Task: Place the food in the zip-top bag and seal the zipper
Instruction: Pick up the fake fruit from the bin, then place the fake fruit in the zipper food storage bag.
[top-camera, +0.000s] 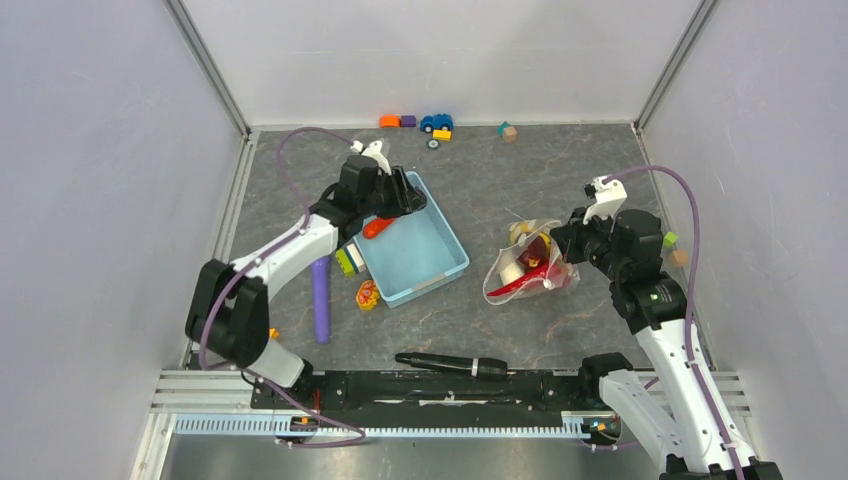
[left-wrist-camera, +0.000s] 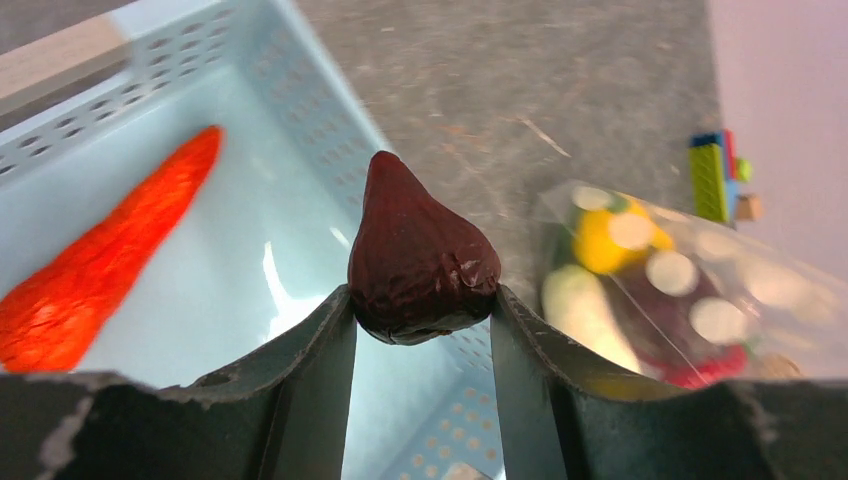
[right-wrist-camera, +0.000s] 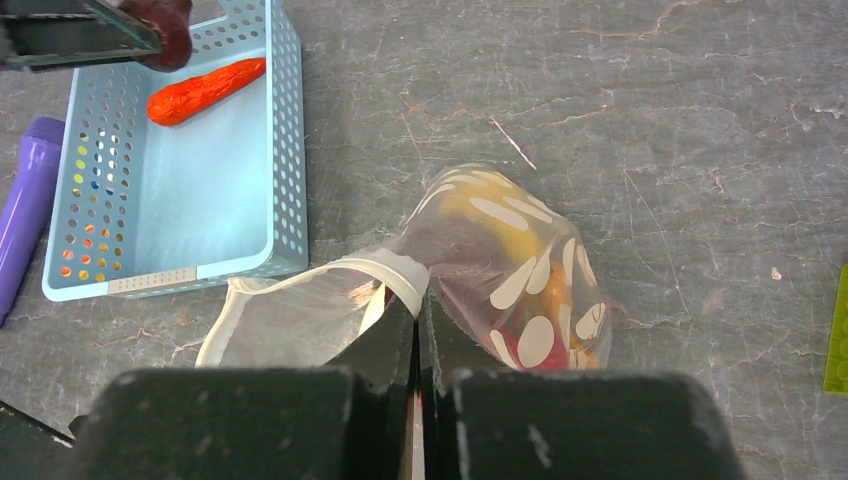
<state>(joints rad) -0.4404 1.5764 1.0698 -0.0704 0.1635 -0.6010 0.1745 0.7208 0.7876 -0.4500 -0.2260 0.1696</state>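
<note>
While bare tabletop (top-camera: 480, 180) lies between basket (right-wrist-camera: 285, 120) and zip-top bag (right-wrist-camera: 520, 260), the left gripper (left-wrist-camera: 422, 305) clasps the wrinkled, pointed maroon piece (left-wrist-camera: 420, 240) over the basket; the right gripper (right-wrist-camera: 420, 300) pinches the bag's rim.

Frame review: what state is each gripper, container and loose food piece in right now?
left gripper, closed on the maroon piece, over the basket.
maroon piece, gripped in mid-air.
right gripper, shut on the zip-top bag at its mouth edge.
zip-top bag, unsealed, several foods inside.
carrot, lying in the basket.
basket, upright, carrot inside.
</note>
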